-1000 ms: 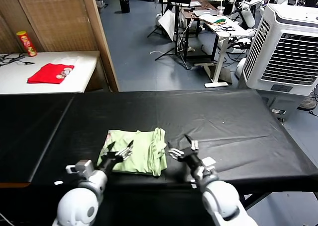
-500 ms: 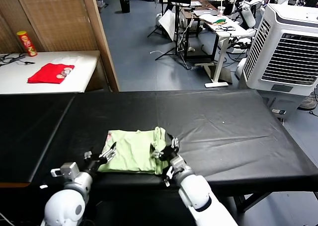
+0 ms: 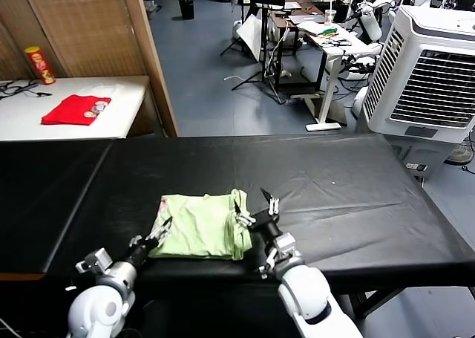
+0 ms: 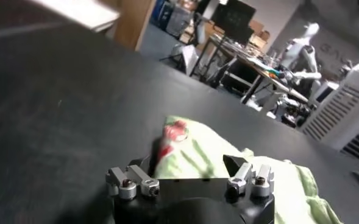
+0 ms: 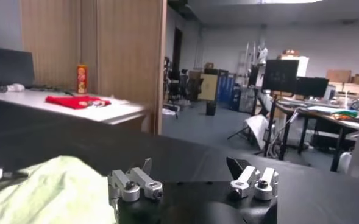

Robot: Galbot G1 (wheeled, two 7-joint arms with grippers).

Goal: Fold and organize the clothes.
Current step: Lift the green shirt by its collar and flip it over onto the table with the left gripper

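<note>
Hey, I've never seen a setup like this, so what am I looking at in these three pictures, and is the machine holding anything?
This is a two-armed robot working at a black-covered table. The wide picture comes from a camera on its head, looking down. The other two come from cameras on its wrists, so each shows that arm's own metal fingers up close. On the table lies a pale green folded polo shirt. The left gripper sits at the shirt's near left corner, the right gripper at its right edge, jaws open. Neither grips the cloth. A small red folded cloth lies on a white side table behind.
</note>
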